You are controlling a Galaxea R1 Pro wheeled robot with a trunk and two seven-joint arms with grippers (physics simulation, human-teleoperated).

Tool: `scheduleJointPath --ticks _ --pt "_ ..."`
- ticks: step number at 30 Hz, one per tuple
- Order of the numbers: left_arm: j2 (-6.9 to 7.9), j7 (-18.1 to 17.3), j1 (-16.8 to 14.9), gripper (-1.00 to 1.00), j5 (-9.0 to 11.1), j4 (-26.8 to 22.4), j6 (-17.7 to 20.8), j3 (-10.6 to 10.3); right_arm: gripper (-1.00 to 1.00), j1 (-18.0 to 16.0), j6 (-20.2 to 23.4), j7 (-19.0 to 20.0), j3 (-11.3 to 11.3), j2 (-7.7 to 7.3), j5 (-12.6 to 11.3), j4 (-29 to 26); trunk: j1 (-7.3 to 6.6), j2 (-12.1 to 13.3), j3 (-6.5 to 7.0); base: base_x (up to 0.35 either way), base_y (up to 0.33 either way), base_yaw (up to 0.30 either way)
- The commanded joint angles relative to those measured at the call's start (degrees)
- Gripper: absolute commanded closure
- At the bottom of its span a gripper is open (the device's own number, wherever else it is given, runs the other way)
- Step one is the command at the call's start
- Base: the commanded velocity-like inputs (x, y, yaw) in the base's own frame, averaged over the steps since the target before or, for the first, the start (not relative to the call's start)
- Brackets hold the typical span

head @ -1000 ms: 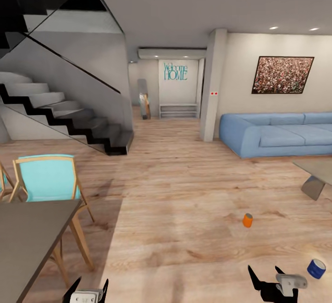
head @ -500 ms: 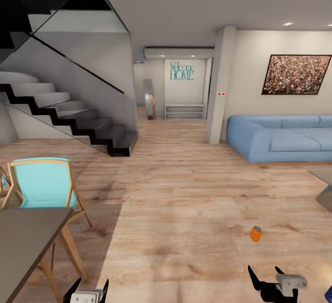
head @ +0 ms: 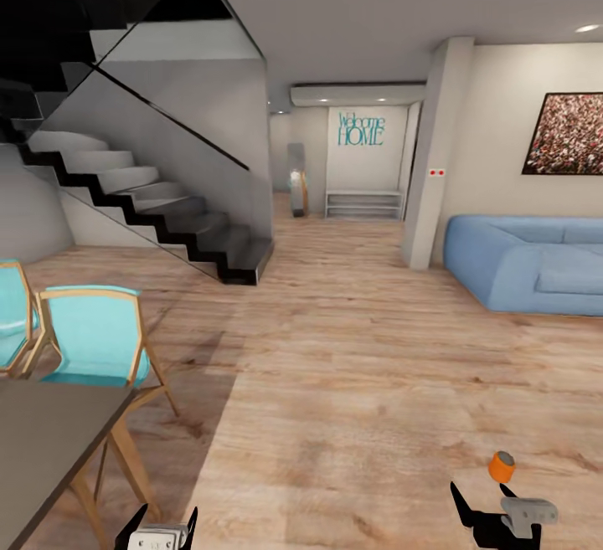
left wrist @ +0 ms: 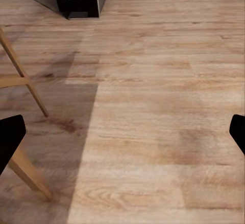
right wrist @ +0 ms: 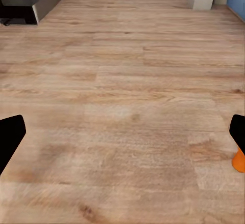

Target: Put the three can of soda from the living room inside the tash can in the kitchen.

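One orange can of soda point(head: 502, 466) stands upright on the wooden floor of the living room, just ahead and slightly right of my right gripper point(head: 480, 493). Its edge also shows in the right wrist view as an orange can point(right wrist: 238, 161) beside one fingertip point(right wrist: 239, 129). The right gripper point(right wrist: 122, 134) is open and holds nothing. My left gripper point(head: 167, 516) hangs low by the dining table and is open too, with bare floor between its fingers point(left wrist: 10, 137). The tash can and the kitchen are out of view.
A blue sofa point(head: 536, 269) stands at the right, beside a white pillar point(head: 435, 156). A dark staircase point(head: 167, 223) climbs at the left. Turquoise chairs point(head: 96, 336) and a grey table point(head: 50, 441) crowd the near left, their wooden legs point(left wrist: 23, 170) close to my left gripper.
The camera has turned left and moved forward, so the room slid right. The blue can and the coffee table left the picture, and the orange can now lies close to my right gripper.
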Motion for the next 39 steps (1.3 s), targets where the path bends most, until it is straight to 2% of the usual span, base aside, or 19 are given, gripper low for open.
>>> scheduleJointPath --ticks 1,10,39 --pt "0.0 0.0 0.0 -1.0 0.0 0.0 0.0 0.0 -1.0 0.0 0.0 0.0 0.0 0.0 -0.02 -0.01 0.0 0.0 0.0 0.287 -0.139 0.101" --pt "0.0 0.0 0.0 -1.0 0.02 -0.05 -0.05 0.0 -1.0 0.0 0.0 0.0 0.0 -0.08 -0.07 0.04 0.0 0.0 0.0 0.307 -0.081 0.026" --pt "0.0 0.0 0.0 -1.0 0.02 -0.07 -0.09 0.0 -1.0 0.0 -0.18 0.01 0.0 -0.04 0.0 -0.04 0.0 0.0 0.0 0.319 -0.003 0.001"
